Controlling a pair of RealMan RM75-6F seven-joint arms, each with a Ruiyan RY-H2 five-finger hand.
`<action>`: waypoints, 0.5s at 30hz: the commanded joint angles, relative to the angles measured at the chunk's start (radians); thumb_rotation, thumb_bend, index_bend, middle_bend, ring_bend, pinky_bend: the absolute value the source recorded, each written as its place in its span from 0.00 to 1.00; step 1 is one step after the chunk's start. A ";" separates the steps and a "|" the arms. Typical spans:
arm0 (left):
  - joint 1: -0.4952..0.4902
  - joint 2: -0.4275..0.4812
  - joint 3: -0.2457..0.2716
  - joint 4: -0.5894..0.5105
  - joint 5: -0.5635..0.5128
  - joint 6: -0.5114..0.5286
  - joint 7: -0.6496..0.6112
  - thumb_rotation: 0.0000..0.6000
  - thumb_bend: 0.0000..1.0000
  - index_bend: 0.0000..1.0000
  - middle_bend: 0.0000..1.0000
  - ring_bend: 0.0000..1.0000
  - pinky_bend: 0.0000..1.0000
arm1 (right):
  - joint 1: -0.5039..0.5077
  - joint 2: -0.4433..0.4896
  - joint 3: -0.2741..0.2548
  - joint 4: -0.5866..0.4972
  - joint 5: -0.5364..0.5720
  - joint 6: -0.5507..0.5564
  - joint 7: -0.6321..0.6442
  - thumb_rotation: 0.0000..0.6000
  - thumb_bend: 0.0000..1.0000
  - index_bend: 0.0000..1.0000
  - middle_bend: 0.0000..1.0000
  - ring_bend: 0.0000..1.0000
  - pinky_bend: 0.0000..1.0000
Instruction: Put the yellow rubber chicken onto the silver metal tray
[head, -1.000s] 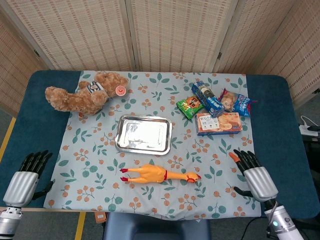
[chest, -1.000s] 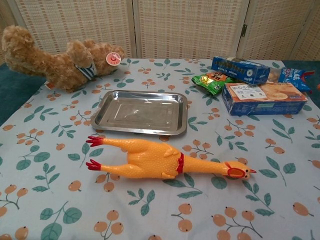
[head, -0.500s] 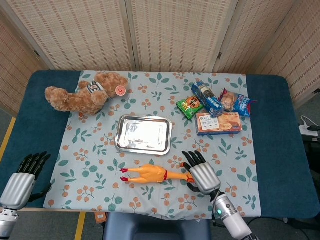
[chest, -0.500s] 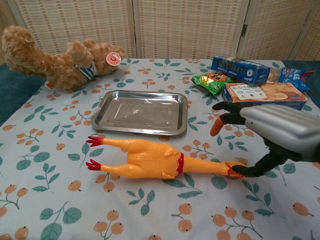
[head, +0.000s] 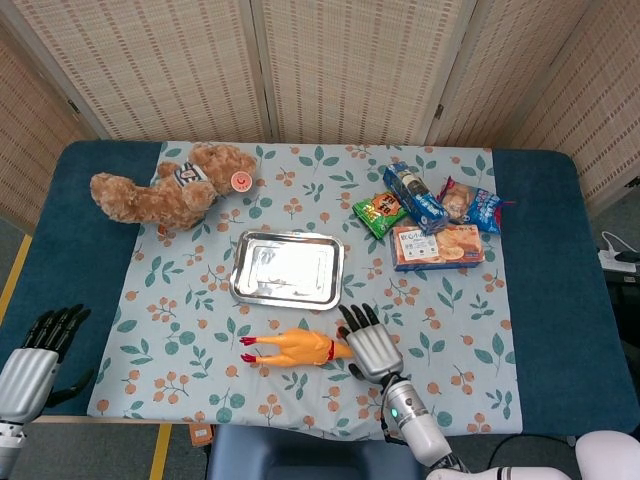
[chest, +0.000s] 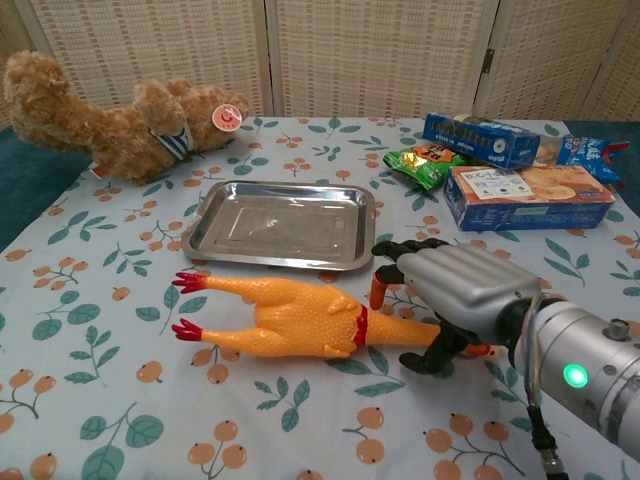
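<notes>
Rubber chicken (chest: 300, 320) head hidden by right robot hand (chest: 450, 295) | grasp unclear | left robot hand (head: 35, 350) spread, empty

R hand (chest: 455, 295) low, fingers apart; L hand (head: 32, 358) idle, fingers apart.

Rubber chicken's (head: 295, 347) head hidden under the right hand (head: 368, 343); left hand (head: 32, 362) partly cut off at frame edge.

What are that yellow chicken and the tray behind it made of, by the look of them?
The chicken looks like soft rubber or vinyl: smooth, slightly pimpled, with a dull sheen. The tray looks like thin polished metal, probably steel: its bright floor mirrors the surroundings and its rim is rolled.
</notes>
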 joint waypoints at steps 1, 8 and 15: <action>-0.001 0.003 0.000 -0.001 -0.002 -0.003 -0.004 1.00 0.34 0.00 0.00 0.00 0.06 | 0.005 -0.013 -0.009 0.017 0.002 0.014 0.003 1.00 0.26 0.44 0.10 0.00 0.03; -0.009 0.007 0.005 -0.008 -0.004 -0.025 -0.003 1.00 0.35 0.00 0.00 0.00 0.06 | 0.009 -0.025 -0.031 0.037 0.004 0.050 -0.009 1.00 0.28 0.68 0.35 0.24 0.35; -0.014 0.004 0.011 -0.011 0.009 -0.035 0.007 1.00 0.35 0.00 0.00 0.00 0.07 | -0.003 -0.030 -0.036 0.054 -0.136 0.129 0.092 1.00 0.32 0.85 0.52 0.48 0.65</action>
